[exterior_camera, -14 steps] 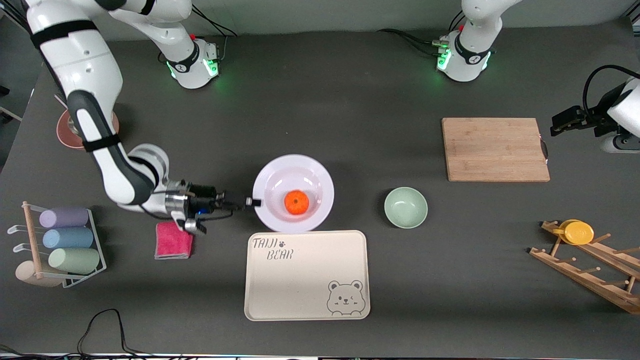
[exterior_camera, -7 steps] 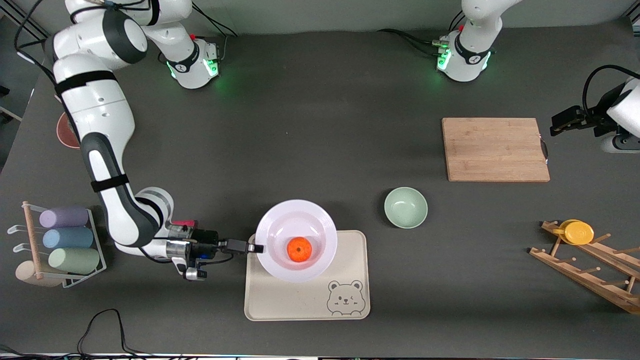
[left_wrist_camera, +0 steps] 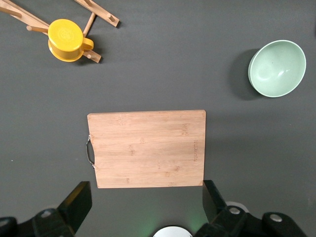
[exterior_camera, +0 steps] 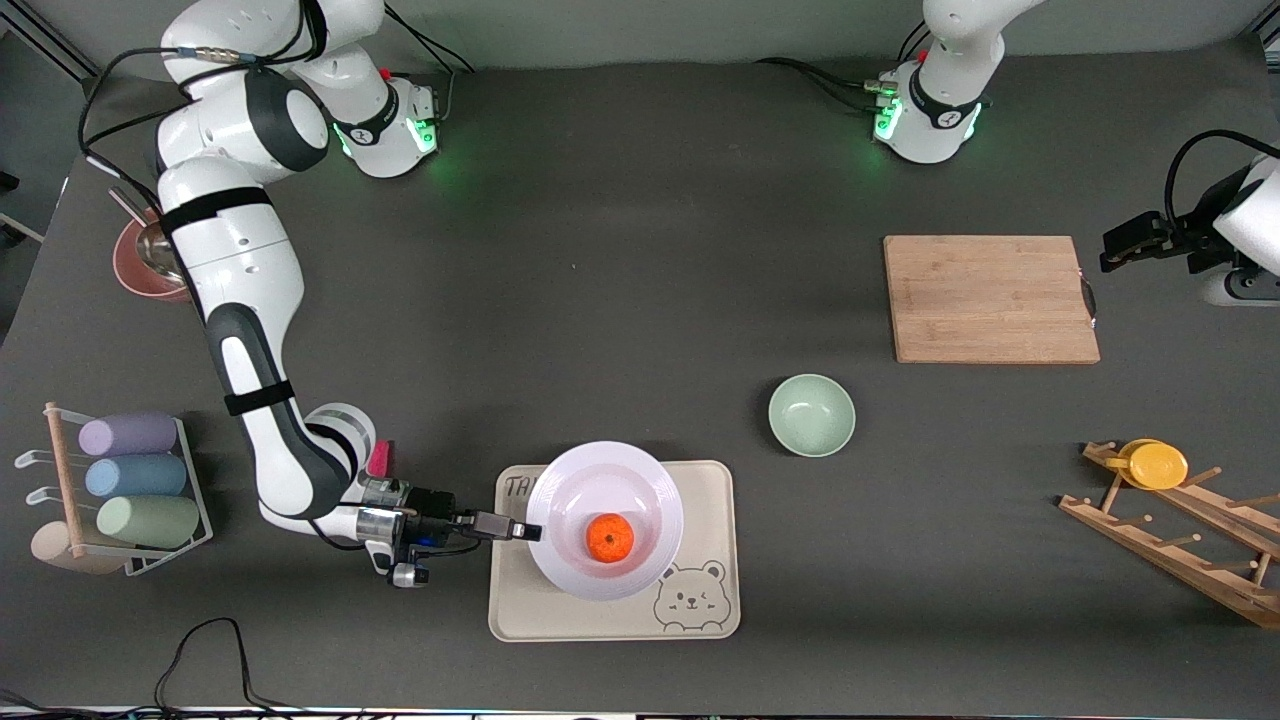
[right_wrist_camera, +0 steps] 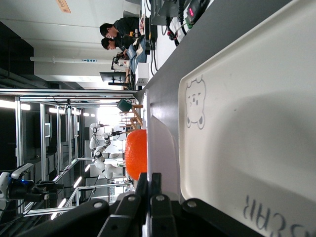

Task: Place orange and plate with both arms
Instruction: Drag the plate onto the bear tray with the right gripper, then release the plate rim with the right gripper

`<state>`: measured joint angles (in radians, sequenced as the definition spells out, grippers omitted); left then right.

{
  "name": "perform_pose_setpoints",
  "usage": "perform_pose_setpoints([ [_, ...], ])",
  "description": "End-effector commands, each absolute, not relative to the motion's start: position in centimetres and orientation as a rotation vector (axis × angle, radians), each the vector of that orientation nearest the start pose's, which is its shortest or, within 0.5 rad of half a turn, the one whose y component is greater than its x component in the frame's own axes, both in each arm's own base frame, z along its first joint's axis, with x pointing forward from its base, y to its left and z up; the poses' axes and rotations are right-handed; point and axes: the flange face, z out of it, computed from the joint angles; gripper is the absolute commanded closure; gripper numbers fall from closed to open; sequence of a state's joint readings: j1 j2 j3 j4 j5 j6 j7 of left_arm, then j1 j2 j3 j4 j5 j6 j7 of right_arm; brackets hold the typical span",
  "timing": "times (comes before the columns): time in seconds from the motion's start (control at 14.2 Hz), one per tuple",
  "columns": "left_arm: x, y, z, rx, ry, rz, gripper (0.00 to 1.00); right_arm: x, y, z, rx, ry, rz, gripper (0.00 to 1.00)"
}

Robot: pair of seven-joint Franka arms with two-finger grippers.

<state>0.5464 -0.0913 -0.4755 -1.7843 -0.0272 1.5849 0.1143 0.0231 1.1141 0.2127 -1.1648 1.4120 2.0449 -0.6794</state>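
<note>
A: Where is the plate (exterior_camera: 605,520) held?

B: It is pinched by its rim in the right gripper (exterior_camera: 522,530), the clamp sitting at the plate's nine o'clock in the front view. The plate is carried over the bear tray (exterior_camera: 700,620) (clear of it, as the right wrist view shows).

A: And the orange (exterior_camera: 609,537)?

B: It is seated in the plate's well, near the centre.

A: The left gripper (left_wrist_camera: 143,207)?

B: It is kept waiting, fingers spread, above the cutting board (left_wrist_camera: 146,148). The green bowl (exterior_camera: 811,414) is found at the plate's two o'clock.
</note>
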Motion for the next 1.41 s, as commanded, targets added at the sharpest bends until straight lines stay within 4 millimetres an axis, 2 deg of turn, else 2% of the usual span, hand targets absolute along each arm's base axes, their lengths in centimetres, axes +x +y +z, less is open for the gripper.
perform_pose_setpoints([
  [0.0, 51.5, 2.3, 57.3, -3.125, 0.059, 0.160, 0.00, 75.2, 17.9, 12.5, -1.798, 0.079, -0.160, 1.00],
  [0.21, 51.5, 2.3, 57.4, -3.124, 0.058, 0.158, 0.00, 75.2, 17.7, 11.1, -1.798, 0.080, -0.168, 1.00],
  [0.35, 51.5, 2.3, 57.4, -3.124, 0.058, 0.158, 0.00, 75.5, 17.4, 11.1, -1.808, 0.088, -0.186, 1.00],
  [0.57, 51.5, 2.4, 57.3, -3.125, 0.056, 0.160, 0.00, 75.6, 16.8, 9.4, -1.843, 0.105, -0.238, 1.00],
  [1.34, 51.5, 2.4, 57.4, -3.124, 0.056, 0.158, 0.00, 74.8, 18.6, 8.4, -1.832, 0.104, -0.206, 1.00],
])
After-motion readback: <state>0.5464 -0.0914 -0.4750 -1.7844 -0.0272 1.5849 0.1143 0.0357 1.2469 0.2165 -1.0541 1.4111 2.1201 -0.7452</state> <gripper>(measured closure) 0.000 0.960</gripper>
